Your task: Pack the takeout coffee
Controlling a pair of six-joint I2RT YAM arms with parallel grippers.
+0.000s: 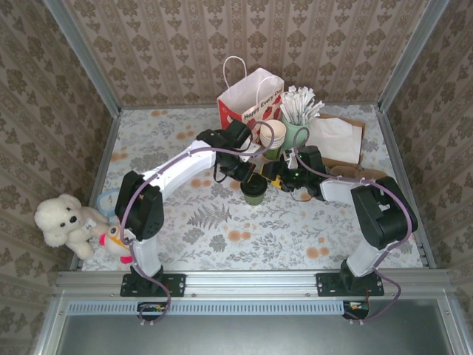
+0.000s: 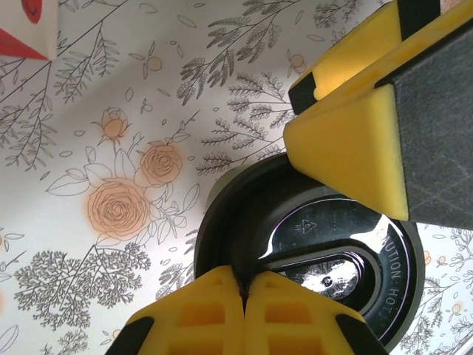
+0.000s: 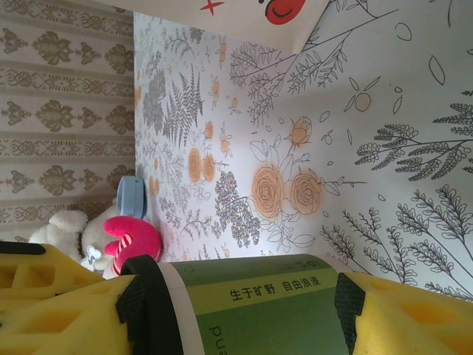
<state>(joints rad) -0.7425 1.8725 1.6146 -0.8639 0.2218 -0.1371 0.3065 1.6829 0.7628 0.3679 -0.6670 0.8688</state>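
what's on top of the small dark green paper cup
A black plastic lid caps the small dark green paper cup, with the shut left gripper at the lid's rim. The lid hides the cup's contents.

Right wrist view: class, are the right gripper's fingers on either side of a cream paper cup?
No. The right gripper has its yellow fingers around the dark green takeout coffee.

Two arms with white link shells and black joint housings carry lilac cables looped along them. Each black base bolts to a silver rail. The left end effector point(image 2: 244, 292) and right end effector point(image 3: 222, 310) wear yellow, ribbed fingers backed in black.
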